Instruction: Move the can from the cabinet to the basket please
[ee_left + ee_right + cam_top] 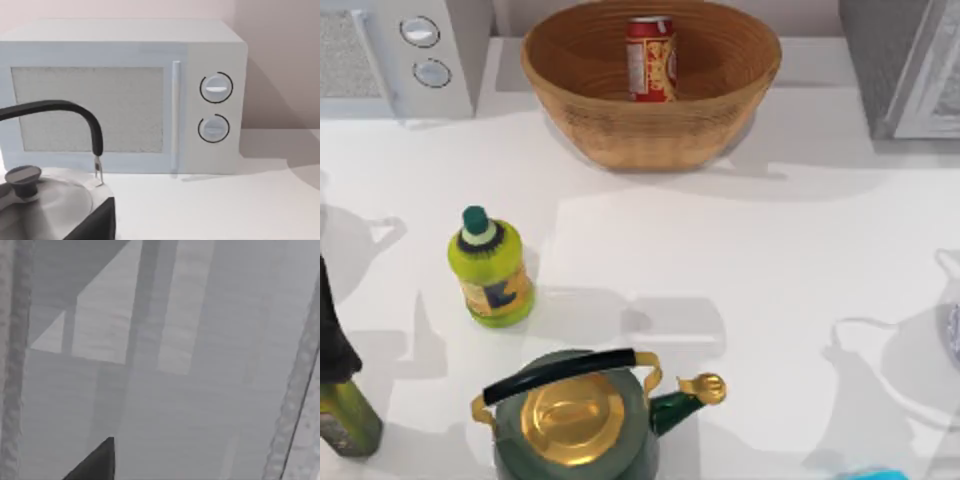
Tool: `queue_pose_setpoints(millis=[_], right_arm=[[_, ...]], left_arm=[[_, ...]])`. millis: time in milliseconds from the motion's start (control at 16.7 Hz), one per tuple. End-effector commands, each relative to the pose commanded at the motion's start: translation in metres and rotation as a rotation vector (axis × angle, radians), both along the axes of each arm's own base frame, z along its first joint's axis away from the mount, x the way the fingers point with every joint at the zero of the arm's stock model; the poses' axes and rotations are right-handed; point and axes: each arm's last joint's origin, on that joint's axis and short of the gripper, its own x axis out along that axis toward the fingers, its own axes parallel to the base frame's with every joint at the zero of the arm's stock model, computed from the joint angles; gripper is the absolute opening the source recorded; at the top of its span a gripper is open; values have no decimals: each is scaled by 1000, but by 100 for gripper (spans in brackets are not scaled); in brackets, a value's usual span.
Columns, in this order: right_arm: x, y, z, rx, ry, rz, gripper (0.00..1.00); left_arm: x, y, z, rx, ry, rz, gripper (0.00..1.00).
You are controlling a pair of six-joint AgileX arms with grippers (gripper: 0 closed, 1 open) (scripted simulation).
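The can (pixel 651 60) stands upright inside the basket (pixel 620 130); I cannot tell the state of either arm's jaws

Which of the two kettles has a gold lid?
The dark green kettle at the near edge of the table in the top view, with a gold lid and spout tip. The other kettle, in front of the microwave, is silver with a grey knob.
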Motion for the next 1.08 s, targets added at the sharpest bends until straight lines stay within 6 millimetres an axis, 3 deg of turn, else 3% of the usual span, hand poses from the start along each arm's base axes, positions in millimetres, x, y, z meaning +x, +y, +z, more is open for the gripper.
queue_pose_setpoints(millis=[240, 480, 840, 1080], right_arm=[[-11, -46, -43, 78, 87, -37, 100], [-20, -59, -70, 160, 141, -40, 100], [-19, -59, -71, 163, 142, -37, 100], [-11, -77, -54, 157, 141, -36, 100]], left_arm=[[0, 0, 0, 0, 0, 0, 100], [0, 0, 0, 0, 0, 0, 100], [0, 0, 0, 0, 0, 0, 100], [0, 0, 0, 0, 0, 0, 100]])
